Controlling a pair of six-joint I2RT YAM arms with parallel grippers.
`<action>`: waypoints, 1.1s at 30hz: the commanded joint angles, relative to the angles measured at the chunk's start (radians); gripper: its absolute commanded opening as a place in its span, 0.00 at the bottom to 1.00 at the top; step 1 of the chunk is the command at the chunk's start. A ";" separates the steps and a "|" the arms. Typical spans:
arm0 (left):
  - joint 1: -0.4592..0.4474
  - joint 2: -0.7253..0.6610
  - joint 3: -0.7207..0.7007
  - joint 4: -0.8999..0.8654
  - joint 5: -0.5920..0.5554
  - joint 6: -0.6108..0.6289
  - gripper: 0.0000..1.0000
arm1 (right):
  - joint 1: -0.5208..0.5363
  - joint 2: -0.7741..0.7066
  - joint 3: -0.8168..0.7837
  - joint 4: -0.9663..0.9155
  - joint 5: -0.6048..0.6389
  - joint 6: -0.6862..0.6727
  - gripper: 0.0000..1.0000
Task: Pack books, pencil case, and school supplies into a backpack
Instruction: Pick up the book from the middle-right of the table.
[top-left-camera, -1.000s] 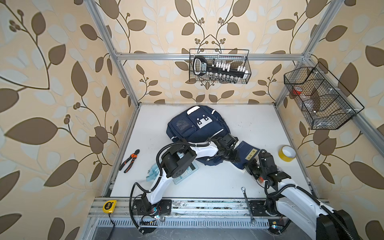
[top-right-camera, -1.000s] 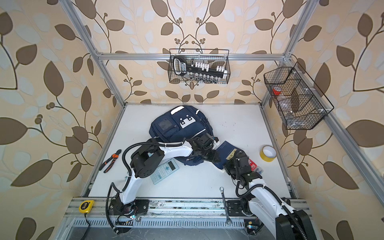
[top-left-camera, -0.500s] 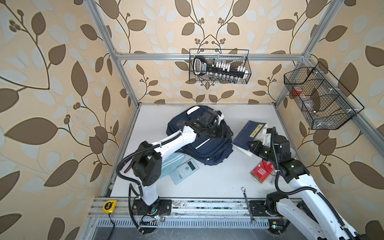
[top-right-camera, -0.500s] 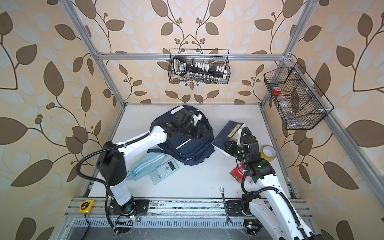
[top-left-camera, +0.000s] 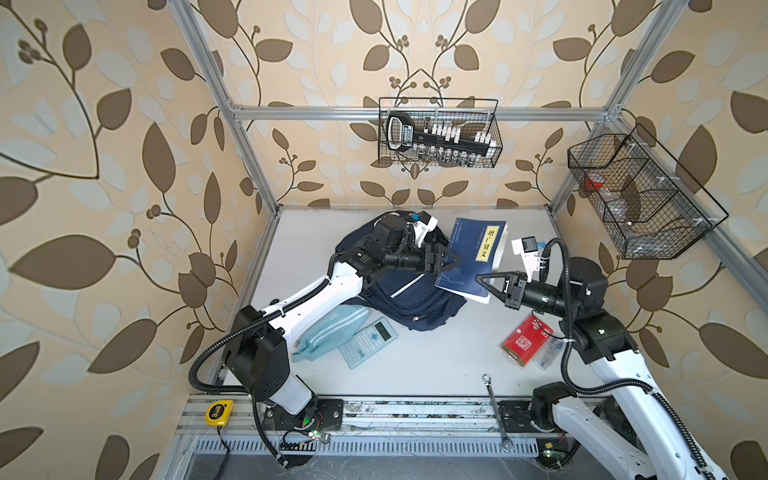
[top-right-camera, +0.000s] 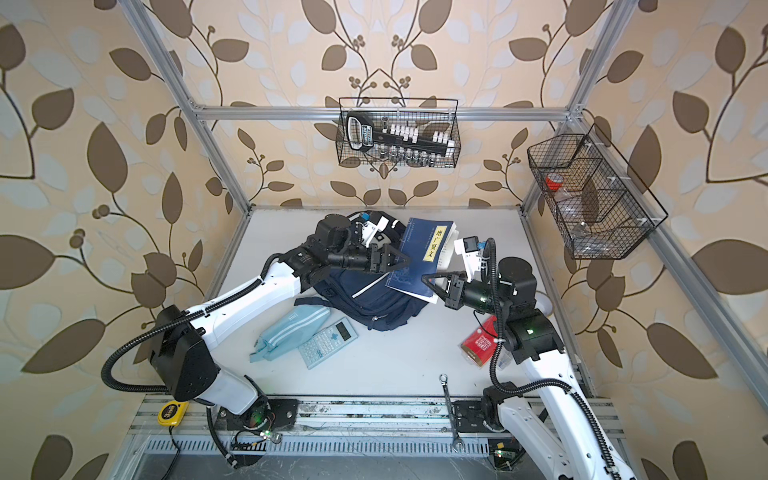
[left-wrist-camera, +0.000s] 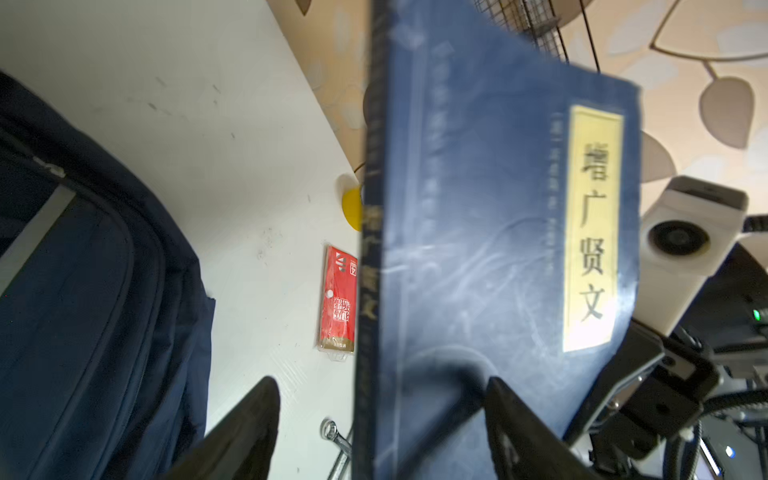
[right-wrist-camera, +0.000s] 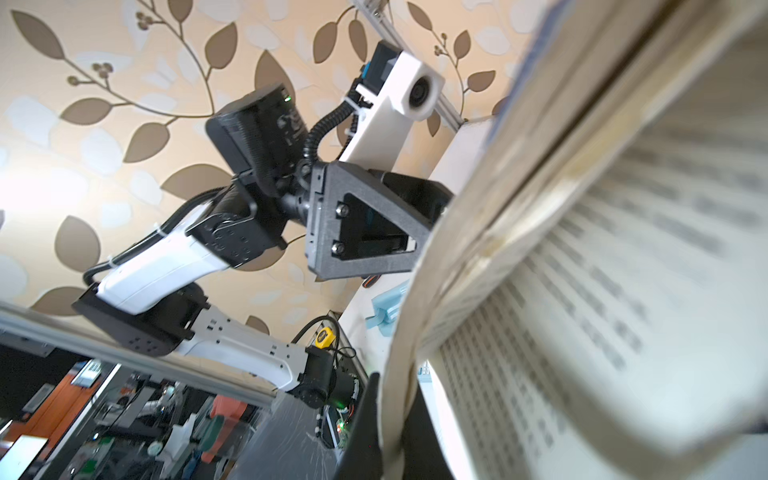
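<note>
Gripping navy yellow-labelled book (top-left-camera: 466, 254), right end effector (top-left-camera: 482, 278) clamped; left end effector (top-left-camera: 455, 262) apart.

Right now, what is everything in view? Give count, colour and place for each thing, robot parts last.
navy fabric backpack: one, navy with a white stripe, lying mid-table
thin navy book with yellow label strip: one seen, lifted over the backpack's edge; cannot tell if a second lies beneath
soft pale blue pencil case: one, table, by the left arm
pale blue calculator: one, beside the pencil case
clear plastic box with red label: one, table right
silver wrench: one, front edge
yellow tape measure: one, front rail
black wire basket of sockets: one, back wall
black wire divided basket: one, right wall
left gripper: open, astride the book's spine
right gripper: shut on the book
</note>
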 joint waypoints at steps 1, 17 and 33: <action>0.009 -0.082 -0.079 0.269 0.078 -0.102 0.51 | 0.004 -0.025 -0.033 0.169 -0.125 0.067 0.00; 0.031 -0.118 -0.261 0.766 0.153 -0.477 0.55 | 0.012 -0.017 -0.079 0.406 -0.203 0.224 0.00; 0.035 -0.214 -0.293 0.741 0.131 -0.443 0.00 | 0.001 0.022 0.024 -0.013 0.120 -0.015 0.68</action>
